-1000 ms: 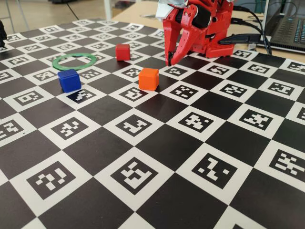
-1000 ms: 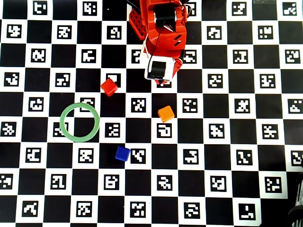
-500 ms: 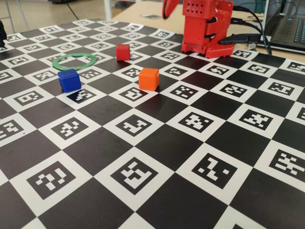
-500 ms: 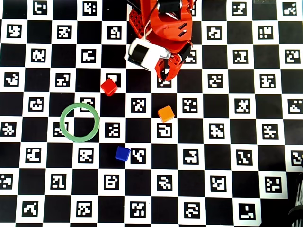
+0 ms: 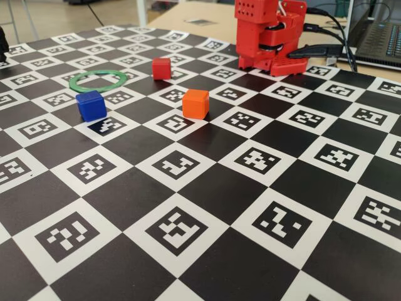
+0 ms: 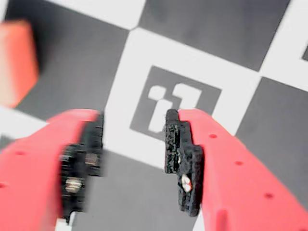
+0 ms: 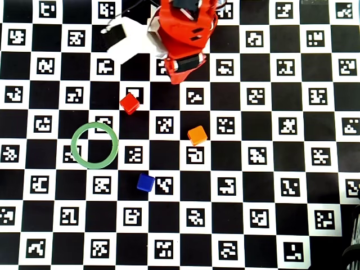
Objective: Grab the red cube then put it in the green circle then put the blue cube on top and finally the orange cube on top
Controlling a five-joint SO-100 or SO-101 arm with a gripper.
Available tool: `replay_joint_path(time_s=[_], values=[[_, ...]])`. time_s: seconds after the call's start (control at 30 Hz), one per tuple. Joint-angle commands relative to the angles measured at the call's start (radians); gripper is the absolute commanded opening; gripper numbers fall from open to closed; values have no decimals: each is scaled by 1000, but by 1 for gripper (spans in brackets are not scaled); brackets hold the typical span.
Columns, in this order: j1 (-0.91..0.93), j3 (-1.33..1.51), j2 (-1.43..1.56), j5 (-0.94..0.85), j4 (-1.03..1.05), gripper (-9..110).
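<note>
From the wrist view my claw hangs open and empty over a blurred marker square, an orange block cut off at left. Left to right on the checkered bench: green circle, red cube, blue cube, orange cube, all apart.

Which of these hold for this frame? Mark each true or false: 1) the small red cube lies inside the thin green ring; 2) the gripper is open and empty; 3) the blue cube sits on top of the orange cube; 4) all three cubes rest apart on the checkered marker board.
1) False: in the overhead view the small red cube lies outside the thin green ring, which is empty.
2) True: the wrist view shows the gripper open, only board between its pads.
3) False: the blue cube and orange cube sit separately on the board.
4) True.
</note>
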Motion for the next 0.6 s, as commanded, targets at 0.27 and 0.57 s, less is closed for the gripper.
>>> replay_joint_path(time_s=[0.27,0.57], values=[[186,-132,-152,-46,23,28],[262,-54,-170,-112,-67,41]])
